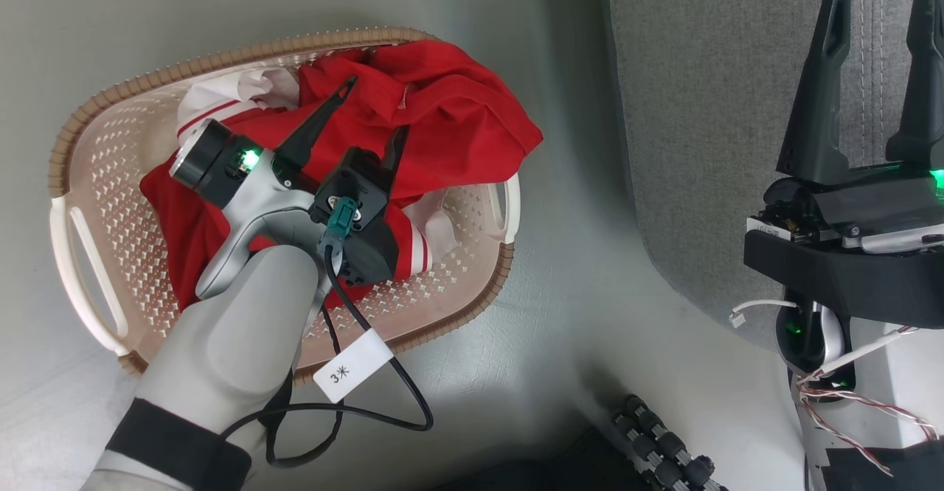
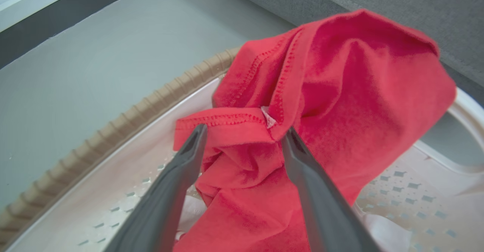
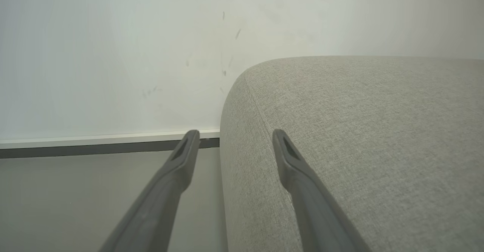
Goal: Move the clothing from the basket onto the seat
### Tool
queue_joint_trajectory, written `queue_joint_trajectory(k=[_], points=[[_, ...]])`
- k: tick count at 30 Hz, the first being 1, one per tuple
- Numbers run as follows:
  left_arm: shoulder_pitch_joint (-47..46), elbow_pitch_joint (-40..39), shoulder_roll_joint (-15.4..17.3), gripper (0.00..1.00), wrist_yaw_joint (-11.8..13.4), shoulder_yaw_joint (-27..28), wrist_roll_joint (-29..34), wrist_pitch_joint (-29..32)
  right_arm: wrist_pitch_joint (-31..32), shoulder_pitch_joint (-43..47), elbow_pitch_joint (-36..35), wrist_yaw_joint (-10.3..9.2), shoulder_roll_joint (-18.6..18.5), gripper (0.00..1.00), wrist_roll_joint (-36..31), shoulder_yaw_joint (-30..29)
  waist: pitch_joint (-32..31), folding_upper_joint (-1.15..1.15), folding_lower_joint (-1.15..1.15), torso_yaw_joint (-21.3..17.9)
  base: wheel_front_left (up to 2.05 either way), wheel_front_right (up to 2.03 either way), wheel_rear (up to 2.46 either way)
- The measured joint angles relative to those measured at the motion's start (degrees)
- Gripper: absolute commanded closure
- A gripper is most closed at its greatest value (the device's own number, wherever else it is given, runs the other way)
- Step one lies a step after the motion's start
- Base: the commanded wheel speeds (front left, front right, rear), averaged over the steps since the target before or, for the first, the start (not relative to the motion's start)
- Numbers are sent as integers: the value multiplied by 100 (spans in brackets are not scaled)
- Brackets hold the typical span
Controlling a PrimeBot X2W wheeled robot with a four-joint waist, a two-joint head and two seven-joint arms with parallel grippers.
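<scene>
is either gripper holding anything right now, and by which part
Nothing is held. The left gripper is open astride a hemmed fold of the clothing; the right gripper is open and empty.

Grey smooth floor point(image 1: 582, 284). Cream basket point(image 1: 110, 181) with brown rim sits on floor, left side. Big grey seat point(image 1: 708, 108) stands on floor, right side. Strip of bare floor between them, not touching. Behind, floor meets white wall point(image 3: 113, 55).
</scene>
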Motion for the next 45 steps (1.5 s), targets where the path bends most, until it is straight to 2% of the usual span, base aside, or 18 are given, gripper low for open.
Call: queue_joint_trajectory(k=[9, 10, 11, 12, 13, 26, 35, 45], points=[[-130, 199, -31, 0, 130, -62, 65, -91, 0, -1, 73, 1, 31, 0, 0, 31, 41, -1, 0, -66, 0, 0, 0], [-138, 226, -33, 9, 130, -62, 65, -91, 0, -1, 81, 1, 32, 0, 0, 42, 44, -1, 0, -74, 0, 0, 0], [-142, 254, -33, 52, 130, -62, 65, -91, 0, -2, 90, 1, 35, 0, 0, 51, 47, -1, 0, -82, 0, 0, 0], [-155, 309, -34, 90, 129, -69, 64, -92, 0, -5, 107, 2, 42, 0, 0, 58, 51, -1, 0, -98, 0, 0, 0], [-172, 335, -34, 100, 129, -77, 64, -96, 0, -10, 118, 2, 44, 0, 1, 57, 51, -1, 0, -105, 0, 0, 0], [-92, 448, -141, 100, 64, -131, -98, -148, 0, -83, 536, 52, 55, 0, -2, -81, -245, -1, 0, -27, 0, 0, 0], [491, -82, -196, 100, -135, -20, -676, -148, 0, -48, 973, 181, 8, 0, -82, -170, -736, -1, 0, 235, 0, 0, 0], [705, -522, -257, 100, -286, 90, -1103, -148, 0, 107, 1510, 302, 3, 0, -94, -136, -1405, -1, 0, 595, 0, 0, 0]])
